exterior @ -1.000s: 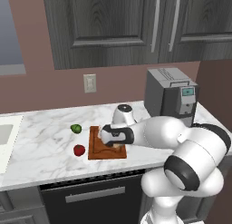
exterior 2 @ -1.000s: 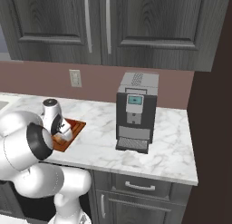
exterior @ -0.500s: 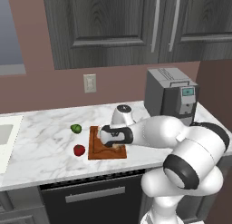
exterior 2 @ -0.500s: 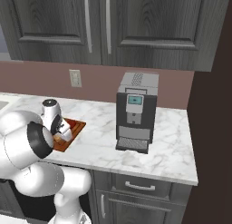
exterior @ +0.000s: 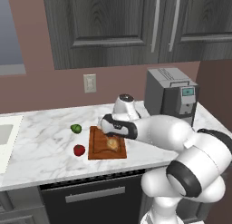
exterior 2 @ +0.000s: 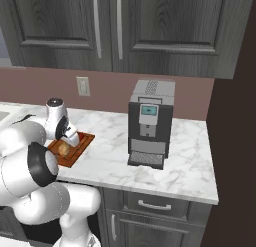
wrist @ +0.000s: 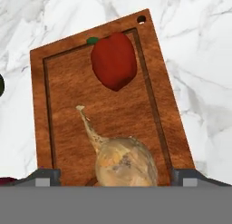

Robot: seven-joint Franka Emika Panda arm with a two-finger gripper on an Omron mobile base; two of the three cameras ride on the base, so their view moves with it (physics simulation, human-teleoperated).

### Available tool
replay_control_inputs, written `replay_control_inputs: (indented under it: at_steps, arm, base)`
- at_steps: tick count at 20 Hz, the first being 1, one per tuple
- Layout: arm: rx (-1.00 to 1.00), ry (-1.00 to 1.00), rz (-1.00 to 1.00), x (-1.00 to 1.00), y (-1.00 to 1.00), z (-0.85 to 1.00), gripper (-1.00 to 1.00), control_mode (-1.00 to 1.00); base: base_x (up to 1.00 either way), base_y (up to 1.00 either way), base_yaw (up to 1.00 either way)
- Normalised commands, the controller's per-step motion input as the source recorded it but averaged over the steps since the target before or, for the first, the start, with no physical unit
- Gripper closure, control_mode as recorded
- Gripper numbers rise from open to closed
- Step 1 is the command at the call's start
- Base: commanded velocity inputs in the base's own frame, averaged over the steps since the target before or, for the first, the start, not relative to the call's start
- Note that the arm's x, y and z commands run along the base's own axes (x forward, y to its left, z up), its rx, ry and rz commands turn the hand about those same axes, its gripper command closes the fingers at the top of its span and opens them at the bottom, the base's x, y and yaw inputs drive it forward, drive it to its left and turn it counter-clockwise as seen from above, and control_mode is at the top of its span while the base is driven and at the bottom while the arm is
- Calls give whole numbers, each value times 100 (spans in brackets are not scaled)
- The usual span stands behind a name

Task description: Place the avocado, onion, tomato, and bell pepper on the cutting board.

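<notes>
Fingers (wrist: 116, 175) spread apart astride the onion (wrist: 125, 162), on the cutting board (wrist: 63, 109), no legible writing

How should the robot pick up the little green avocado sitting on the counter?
Probably from straight above, fingers closing across the avocado's narrow middle. It is a small smooth round-oval lying alone on the flat marble counter, left of the cutting board and apart from the red vegetable, so both sides look free and the fat middle should slip least.

onion (wrist: 123, 163) on cutting board (wrist: 59, 105), avocado (exterior: 76, 128) on counter (exterior: 41, 141) beside it
</notes>
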Motion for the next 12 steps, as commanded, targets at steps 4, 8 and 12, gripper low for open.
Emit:
replay_control_inputs:
  at_steps: [4,8,12]
  arm:
    - [0,0,8,-30,29,61,-100,-100]
    - [0,0,16,-60,47,32,-100,-100]
    - [0,0,15,-45,70,4,-100,-100]
  base:
    - [0,0,0]
    - [0,0,0]
    - [0,0,0]
